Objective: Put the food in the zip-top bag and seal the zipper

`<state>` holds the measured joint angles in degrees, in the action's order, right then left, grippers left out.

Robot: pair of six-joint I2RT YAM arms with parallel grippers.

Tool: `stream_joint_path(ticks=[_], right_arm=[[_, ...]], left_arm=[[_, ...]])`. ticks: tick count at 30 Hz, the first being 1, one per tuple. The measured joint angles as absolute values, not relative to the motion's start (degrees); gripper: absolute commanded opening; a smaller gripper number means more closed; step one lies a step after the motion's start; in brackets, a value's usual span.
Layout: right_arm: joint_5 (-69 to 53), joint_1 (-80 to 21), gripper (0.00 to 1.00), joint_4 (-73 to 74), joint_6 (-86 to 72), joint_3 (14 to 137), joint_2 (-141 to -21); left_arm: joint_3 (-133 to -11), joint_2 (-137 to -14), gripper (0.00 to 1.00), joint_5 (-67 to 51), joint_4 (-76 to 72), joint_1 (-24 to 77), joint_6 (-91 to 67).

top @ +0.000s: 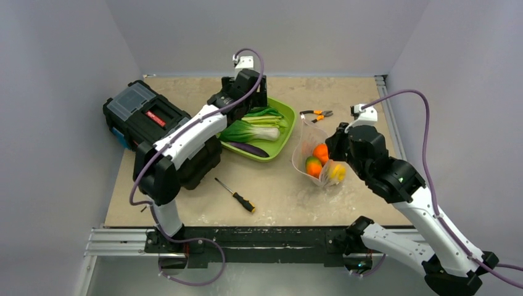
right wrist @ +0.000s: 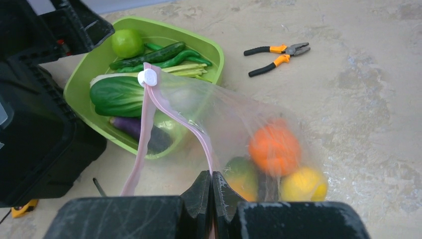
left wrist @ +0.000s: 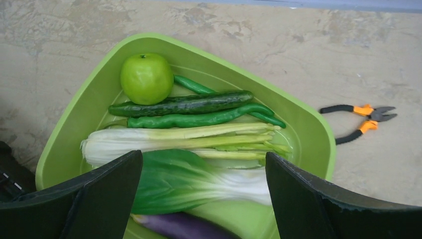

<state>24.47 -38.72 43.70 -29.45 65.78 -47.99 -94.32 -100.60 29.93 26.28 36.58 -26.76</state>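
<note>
The left fingers (left wrist: 94, 199) are spread wide and hold nothing, hanging above the near end of the lime-green tray (left wrist: 308, 129), which sits toward the back of the worktop (top: 277, 197). In the tray lie a green apple (left wrist: 146, 78) at the far corner, a dark cucumber (left wrist: 184, 103) just beside it, a slim green pod (left wrist: 199, 119) along the cucumber, a pale-stemmed stalk bundle (left wrist: 174, 142), a leafy bok choy (left wrist: 189, 181) directly under the spread fingers, and a purple eggplant (left wrist: 179, 225) at the near edge. The right fingers (right wrist: 211, 196) are pressed fully together, pinching the zip-top bag (right wrist: 224, 114) at its mouth edge, where the pinkish zipper (right wrist: 174, 117) runs down into the grip. A white slider (right wrist: 147, 77) sits at the far end of the zipper, and the two sides of the strip stand apart, so the mouth is unsealed and faces the tray. The bag hangs above the worktop just to the right of the tray, its mouth edge overlapping the tray's rim in the right wrist view. Inside it lie an orange (right wrist: 274, 147), a yellow lemon (right wrist: 303, 184) and a green-and-orange fruit (right wrist: 241, 172), bunched at the bottom. Orange-handled pliers (right wrist: 276, 52) lie beyond the bag, a screwdriver (top: 235, 195) lies in front of the tray, and a black toolbox (top: 145, 114) stands at the left.
</note>
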Motion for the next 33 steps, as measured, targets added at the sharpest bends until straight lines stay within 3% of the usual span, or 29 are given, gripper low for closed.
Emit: stream_joint_path(ticks=[16, 33], right_arm=[[24.3, -38.7, 0.0, 46.6, -28.5, 67.2, -54.3], [24.0, -38.7, 0.0, 46.7, -27.4, 68.1, -59.8]], left_arm=[[-117.9, -127.9, 0.97, 34.3, 33.1, 30.5, -18.1], [-130.1, -139.7, 0.95, 28.5, 39.8, 24.0, -14.1]])
